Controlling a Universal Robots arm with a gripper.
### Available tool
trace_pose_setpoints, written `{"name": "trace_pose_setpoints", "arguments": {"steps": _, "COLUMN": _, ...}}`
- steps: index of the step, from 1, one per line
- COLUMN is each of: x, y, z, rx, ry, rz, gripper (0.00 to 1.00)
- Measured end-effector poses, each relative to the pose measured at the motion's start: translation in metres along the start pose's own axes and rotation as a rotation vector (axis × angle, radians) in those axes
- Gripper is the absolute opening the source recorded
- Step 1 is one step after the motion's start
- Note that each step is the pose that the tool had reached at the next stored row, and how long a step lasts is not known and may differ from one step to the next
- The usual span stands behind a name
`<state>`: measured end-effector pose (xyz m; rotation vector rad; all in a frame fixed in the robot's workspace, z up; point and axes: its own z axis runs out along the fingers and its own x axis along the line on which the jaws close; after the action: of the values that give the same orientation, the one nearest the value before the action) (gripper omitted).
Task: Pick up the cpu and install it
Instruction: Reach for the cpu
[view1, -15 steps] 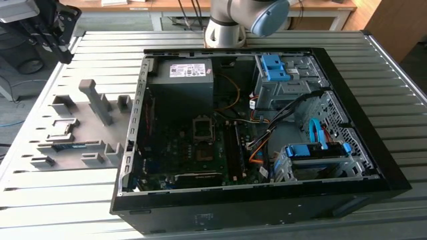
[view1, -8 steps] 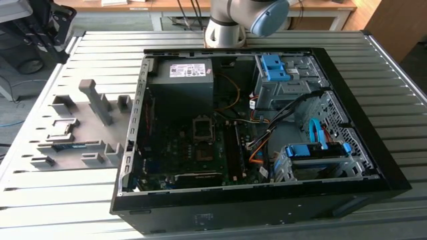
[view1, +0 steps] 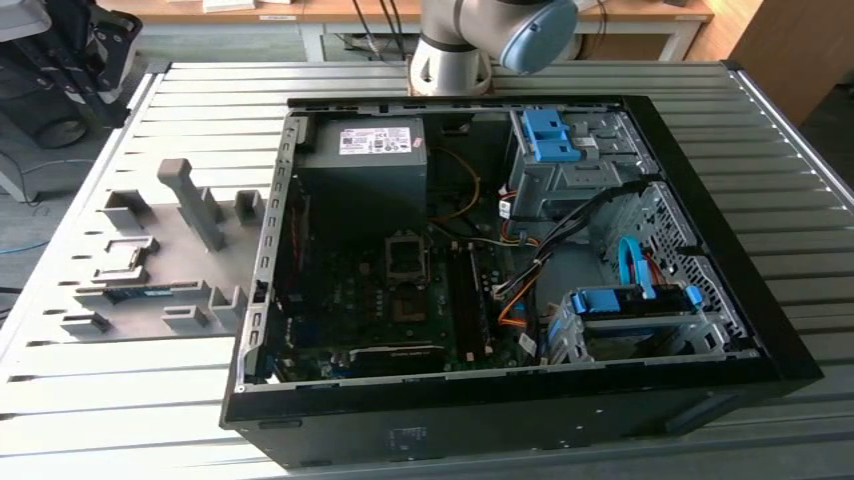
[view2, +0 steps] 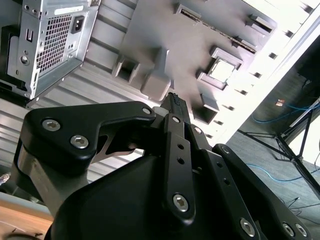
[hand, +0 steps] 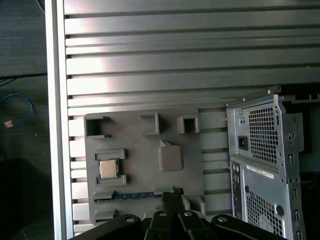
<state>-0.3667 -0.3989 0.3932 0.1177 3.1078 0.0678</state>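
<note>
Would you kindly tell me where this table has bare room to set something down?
In the exterior view, the slatted table is bare between the grey fixture tray and the far edge, and again in front of the tray. Crowded: the tray, holding the cpu, and the open computer case beside it.

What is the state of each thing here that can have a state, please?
cpu: lying flat in its holder on the grey tray, not picked up.
memory stick: lying in its slot on the tray.
computer case: on its side on the table, open, inside exposed.
end effector: shut, holding nothing.
</note>
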Motion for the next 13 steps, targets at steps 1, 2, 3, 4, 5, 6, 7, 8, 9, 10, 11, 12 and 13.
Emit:
{"name": "trace_pose_setpoints", "arguments": {"steps": 1, "x": 0.0009, "y": -0.0001, "z": -0.0001, "rx": 0.0001, "ry": 0.0001, "rz": 0.000, "gripper": 0.10}}
{"name": "trace_pose_setpoints", "arguments": {"steps": 2, "x": 0.0018, "y": -0.0002, "z": -0.0001, "rx": 0.0000, "ry": 0.0000, "rz": 0.000, "gripper": 0.10}}
{"name": "trace_pose_setpoints", "arguments": {"steps": 3, "x": 0.0028, "y": -0.0002, "z": -0.0001, "rx": 0.0000, "ry": 0.0000, "rz": 0.000, "gripper": 0.10}}
{"name": "trace_pose_setpoints", "arguments": {"steps": 4, "x": 0.0038, "y": -0.0003, "z": -0.0001, "rx": 0.0000, "ry": -0.0001, "rz": 0.000, "gripper": 0.10}}
{"name": "trace_pose_setpoints", "arguments": {"steps": 5, "x": 0.0048, "y": -0.0004, "z": -0.0002, "rx": 0.0000, "ry": 0.0000, "rz": 0.000, "gripper": 0.10}}
{"name": "trace_pose_setpoints", "arguments": {"steps": 6, "x": 0.0059, "y": -0.0004, "z": -0.0002, "rx": 0.0000, "ry": 0.0000, "rz": 0.000, "gripper": 0.10}}
{"name": "trace_pose_setpoints", "arguments": {"steps": 7, "x": 0.0070, "y": -0.0005, "z": -0.0002, "rx": 0.0000, "ry": 0.0000, "rz": 0.000, "gripper": 0.10}}
{"name": "trace_pose_setpoints", "arguments": {"steps": 8, "x": 0.0080, "y": -0.0006, "z": -0.0003, "rx": 0.0001, "ry": 0.0000, "rz": 0.000, "gripper": 0.10}}
{"name": "trace_pose_setpoints", "arguments": {"steps": 9, "x": 0.0090, "y": -0.0007, "z": -0.0003, "rx": 0.0000, "ry": 0.0000, "rz": 0.000, "gripper": 0.10}}
{"name": "trace_pose_setpoints", "arguments": {"steps": 10, "x": 0.0100, "y": -0.0008, "z": -0.0003, "rx": 0.0000, "ry": 0.0000, "rz": 0.000, "gripper": 0.10}}
{"name": "trace_pose_setpoints", "arguments": {"steps": 11, "x": 0.0110, "y": -0.0009, "z": -0.0003, "rx": 0.0000, "ry": 0.0000, "rz": 0.000, "gripper": 0.10}}
{"name": "trace_pose_setpoints", "arguments": {"steps": 12, "x": 0.0119, "y": -0.0009, "z": -0.0004, "rx": 0.0000, "ry": 0.0000, "rz": 0.000, "gripper": 0.10}}
{"name": "trace_pose_setpoints", "arguments": {"steps": 13, "x": 0.0129, "y": -0.0010, "z": -0.0004, "rx": 0.0000, "ry": 0.0000, "rz": 0.000, "gripper": 0.10}}
